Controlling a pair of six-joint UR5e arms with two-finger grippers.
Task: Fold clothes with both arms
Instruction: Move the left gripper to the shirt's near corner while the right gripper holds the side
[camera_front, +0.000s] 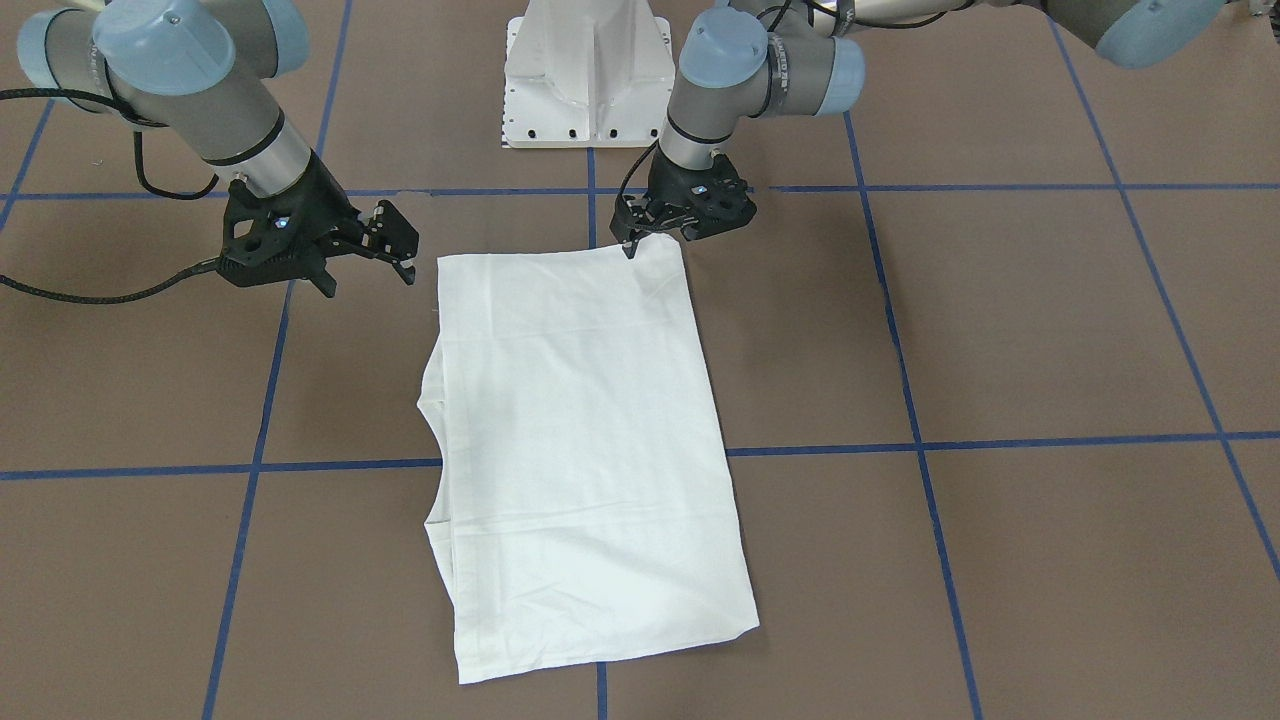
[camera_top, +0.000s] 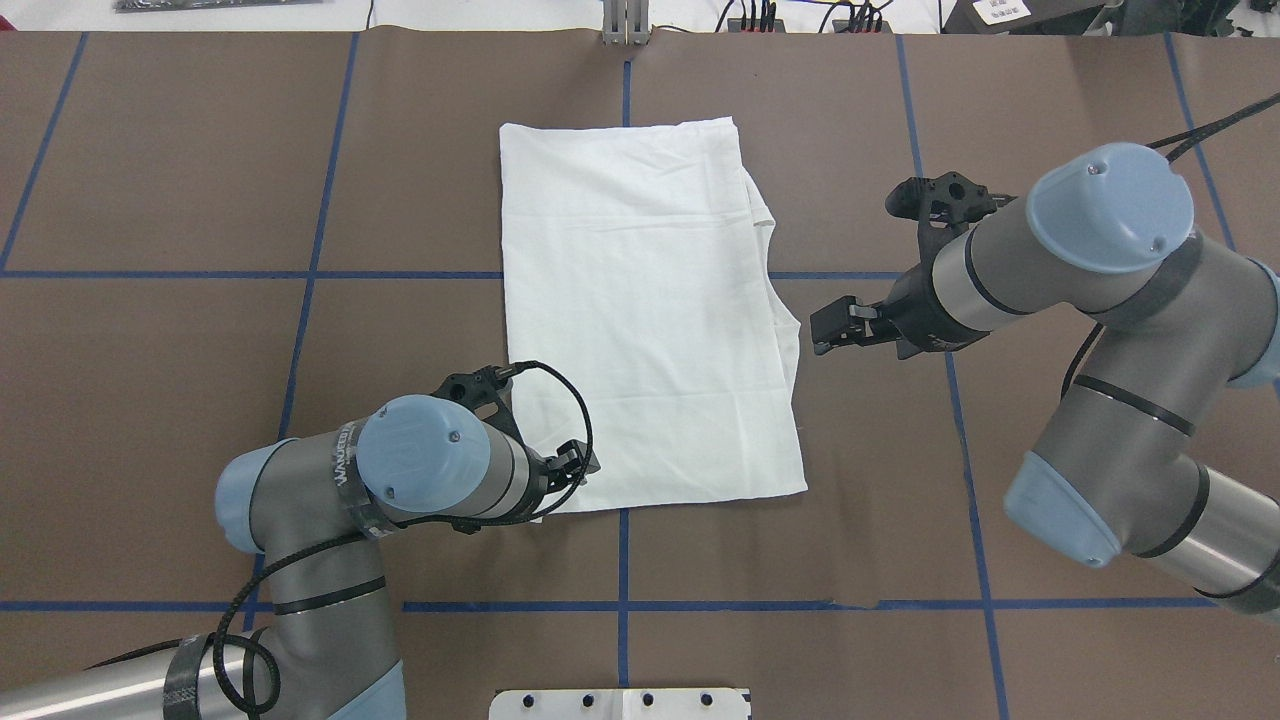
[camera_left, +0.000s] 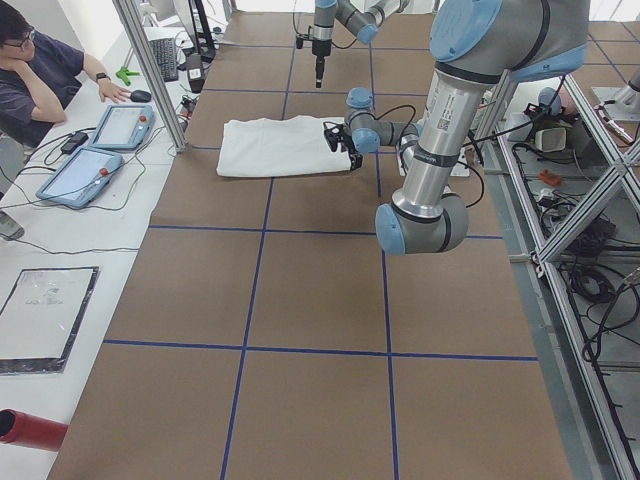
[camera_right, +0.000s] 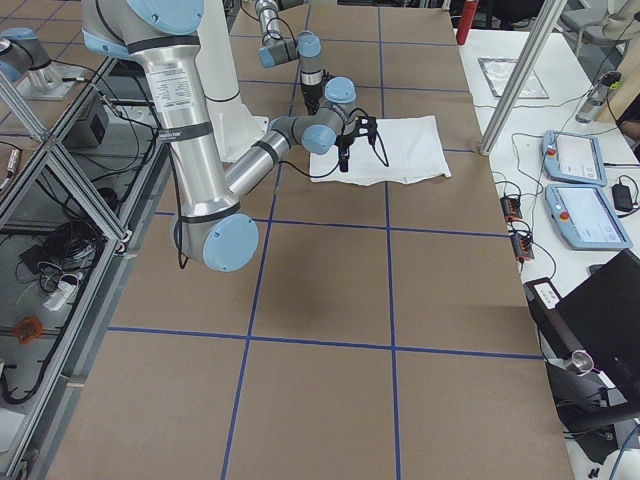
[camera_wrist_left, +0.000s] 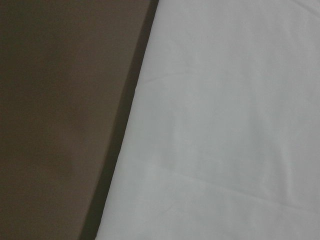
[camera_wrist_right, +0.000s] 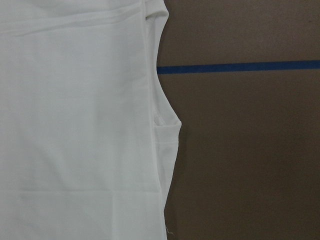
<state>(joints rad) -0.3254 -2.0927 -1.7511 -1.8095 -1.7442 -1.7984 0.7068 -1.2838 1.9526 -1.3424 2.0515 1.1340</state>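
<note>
The clothes are one white shirt, lying flat on the brown table as a long folded rectangle with a tucked sleeve edge along one side. My left gripper sits low at the shirt's corner nearest the robot, fingers apart, and the cloth there lies flat. The left wrist view shows only shirt and table. My right gripper hangs open beside the shirt's sleeve-side edge, clear of the cloth. The right wrist view looks down on that edge of the shirt.
The white pedestal stands just behind the shirt. Blue tape lines grid the brown table. A seated person and teach pendants are off the table's far side, with a red cylinder at one end.
</note>
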